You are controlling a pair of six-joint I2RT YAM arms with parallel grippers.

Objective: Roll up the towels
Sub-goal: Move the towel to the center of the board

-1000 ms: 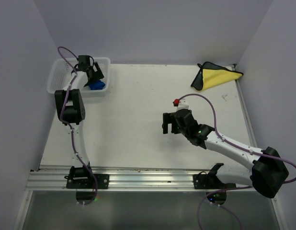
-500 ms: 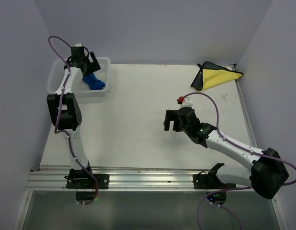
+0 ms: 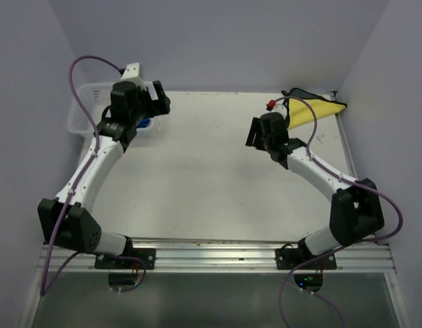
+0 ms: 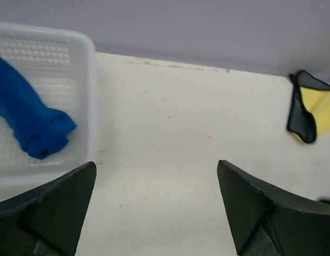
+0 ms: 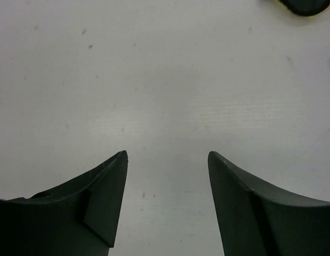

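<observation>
A basket (image 3: 80, 115) sits at the far left corner of the table (image 3: 197, 184) with one towel (image 4: 32, 118) lying inside it, toward its right wall. The second towel (image 3: 323, 108) lies at the far right corner, against the back wall. The left gripper (image 4: 157, 164) hangs by the basket's right edge, and the right gripper (image 5: 167, 153) is over bare table just left of the second towel

Robotics laboratory test cell. Indicators: plain white bench (image 3: 211, 178) enclosed by blank pale lilac walls (image 3: 218, 41); aluminium mounting rail (image 3: 218, 254) at its near edge carrying two white-and-black robot arms (image 3: 95, 164) (image 3: 320, 174) with purple cables (image 3: 69, 75).
</observation>
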